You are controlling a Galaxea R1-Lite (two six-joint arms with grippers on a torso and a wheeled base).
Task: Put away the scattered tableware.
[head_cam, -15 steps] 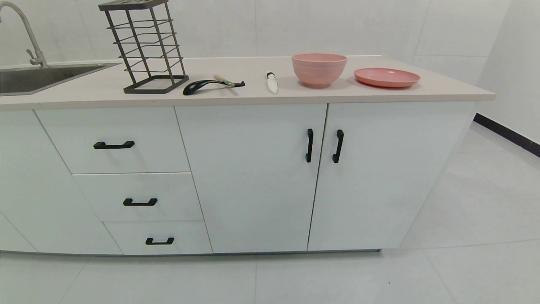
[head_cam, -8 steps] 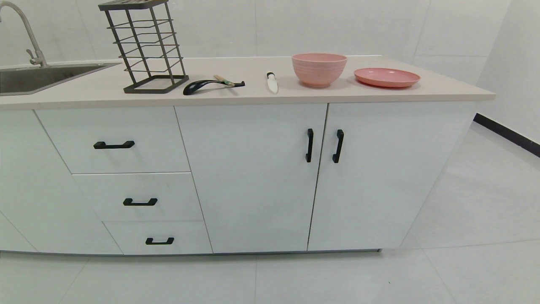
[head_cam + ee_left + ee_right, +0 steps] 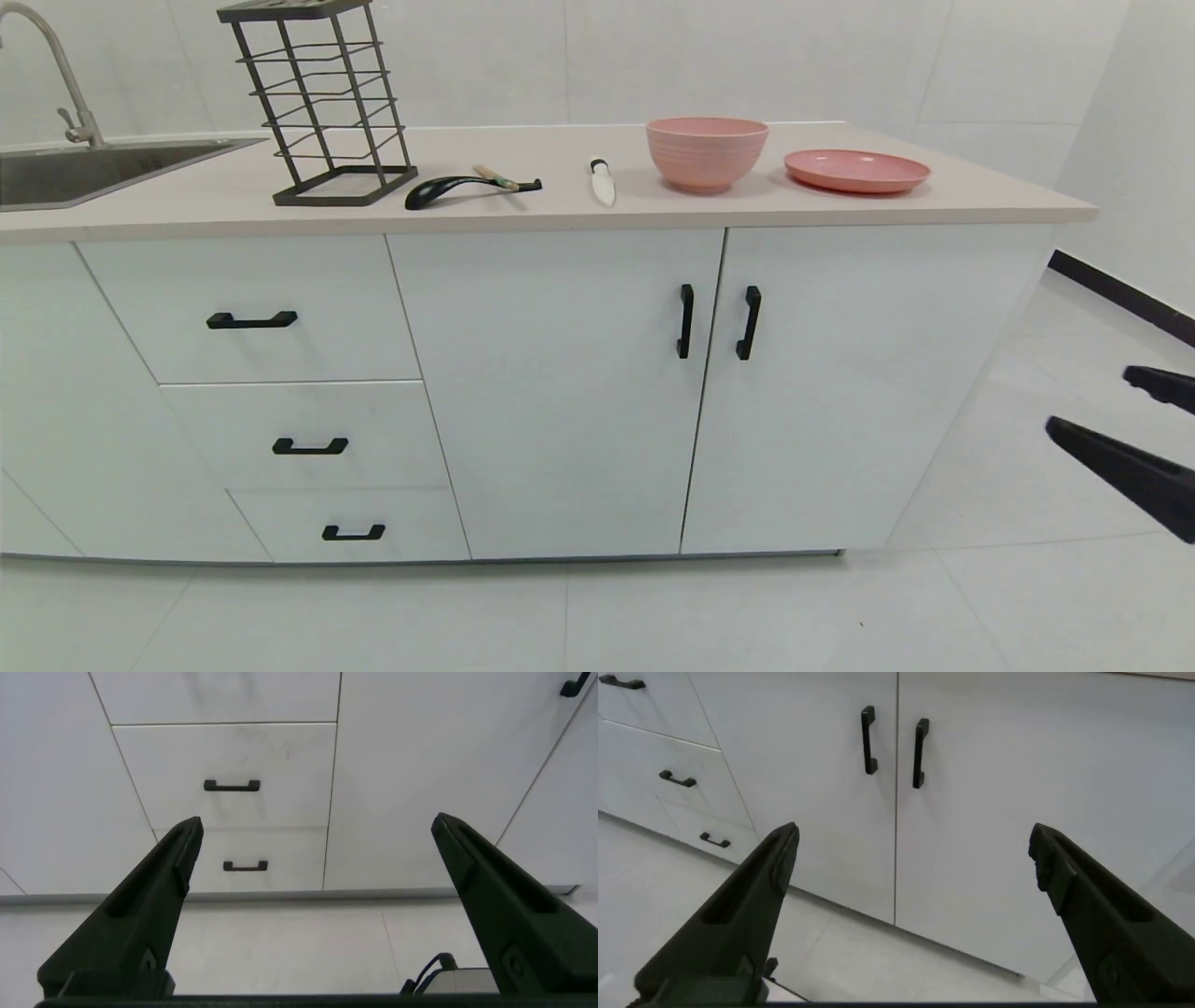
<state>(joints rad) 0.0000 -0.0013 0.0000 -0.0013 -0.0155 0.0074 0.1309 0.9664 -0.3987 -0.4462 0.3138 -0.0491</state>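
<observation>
Table [image 3: 653, 213]: all the tableware lies on top, none of it held.
- Pink bowl [image 3: 707, 152] upright, right of centre.
- Pink plate [image 3: 856, 171] flat, just to the right of the bowl, not touching it.
- White knife [image 3: 603, 183] lies left of the bowl, near the front edge, with its dark end pointing toward the wall.
- Black spoon [image 3: 457, 189] lies further left, its scoop toward the wire rack [image 3: 317, 103]. A small wooden-handled utensil [image 3: 495, 177] lies across the spoon's handle; I cannot tell what kind it is.
- The rack stands upright between the spoon and the sink [image 3: 84, 173] at the far left.

Right gripper [image 3: 1088, 399]: at the right edge of the head view, below table height, well apart from the tableware. Jaws spread wide, nothing between them. Its wrist camera faces the two cabinet door handles [image 3: 893, 745].

Left gripper [image 3: 316, 821]: jaws likewise wide apart and empty. It sits low, facing the drawers [image 3: 224, 775] and the floor [image 3: 280, 952] in front of them.
</observation>
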